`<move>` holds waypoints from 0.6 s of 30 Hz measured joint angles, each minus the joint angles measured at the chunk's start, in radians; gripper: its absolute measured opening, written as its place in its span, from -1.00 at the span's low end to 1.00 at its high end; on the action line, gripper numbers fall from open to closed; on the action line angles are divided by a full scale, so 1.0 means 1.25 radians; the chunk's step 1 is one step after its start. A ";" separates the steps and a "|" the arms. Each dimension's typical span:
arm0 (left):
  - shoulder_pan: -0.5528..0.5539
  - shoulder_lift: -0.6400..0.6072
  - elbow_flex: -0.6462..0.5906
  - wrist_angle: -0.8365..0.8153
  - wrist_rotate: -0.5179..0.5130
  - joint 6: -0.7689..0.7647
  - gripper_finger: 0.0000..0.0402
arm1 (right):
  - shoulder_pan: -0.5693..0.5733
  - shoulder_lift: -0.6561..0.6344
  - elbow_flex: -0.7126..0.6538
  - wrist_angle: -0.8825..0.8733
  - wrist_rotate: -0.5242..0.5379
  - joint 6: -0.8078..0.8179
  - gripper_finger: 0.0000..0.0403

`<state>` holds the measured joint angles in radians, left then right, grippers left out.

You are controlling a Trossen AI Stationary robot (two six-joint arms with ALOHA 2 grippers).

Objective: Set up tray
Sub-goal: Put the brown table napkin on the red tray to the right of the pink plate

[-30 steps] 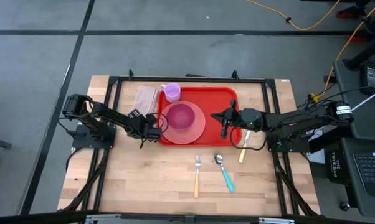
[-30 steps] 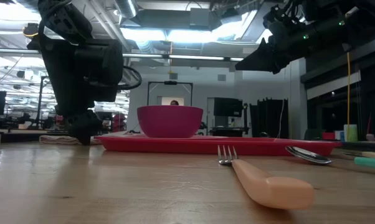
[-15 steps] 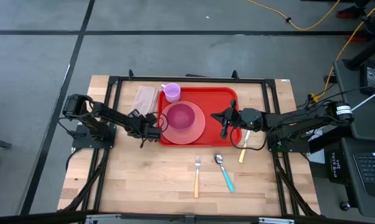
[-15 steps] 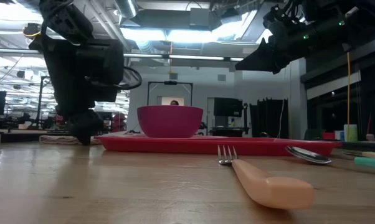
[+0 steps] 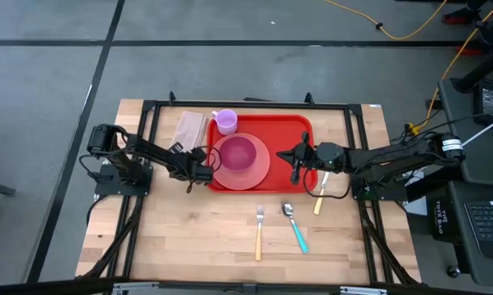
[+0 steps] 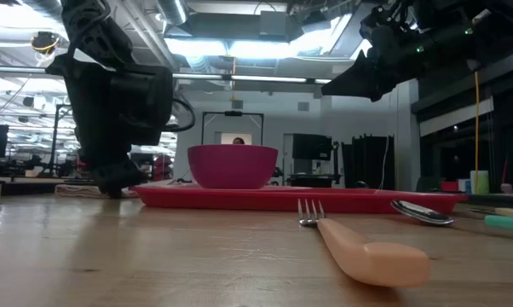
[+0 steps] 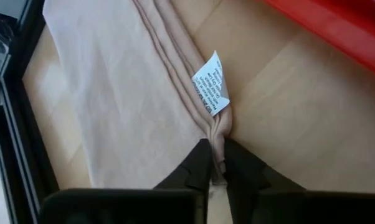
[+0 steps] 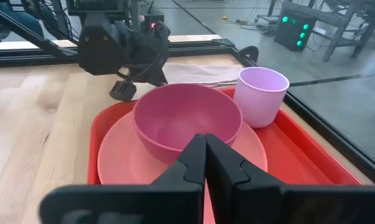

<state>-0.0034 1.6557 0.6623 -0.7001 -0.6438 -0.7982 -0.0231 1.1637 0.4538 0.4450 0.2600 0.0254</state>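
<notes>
Left tool [image 7: 215, 163] pinched on napkin [image 7: 137, 93] fold, off tray's [image 5: 300, 127] left rim, likely for lifting it. Tray sits mid-worktop toward far edge. Right tool [image 8: 204, 155] pressed together, empty, parked above tray's right side.

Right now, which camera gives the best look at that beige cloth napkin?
The left wrist view: the napkin fills it, pinched by the left claw. The high view shows it small beside the tray; low view, a sliver; right wrist, an edge.
</notes>
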 joint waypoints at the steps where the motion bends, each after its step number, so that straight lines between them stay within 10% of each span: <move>1: -0.004 -0.002 -0.001 -0.002 -0.002 0.000 -0.94 | 0.000 0.000 0.000 0.000 0.000 0.000 -0.96; 18: -0.074 -0.189 0.033 -0.180 0.039 -0.001 -0.96 | 0.000 0.000 0.000 -0.002 0.000 -0.004 -0.96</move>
<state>-0.0961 1.4200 0.7036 -0.9253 -0.5947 -0.7994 -0.0231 1.1633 0.4541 0.4431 0.2600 0.0206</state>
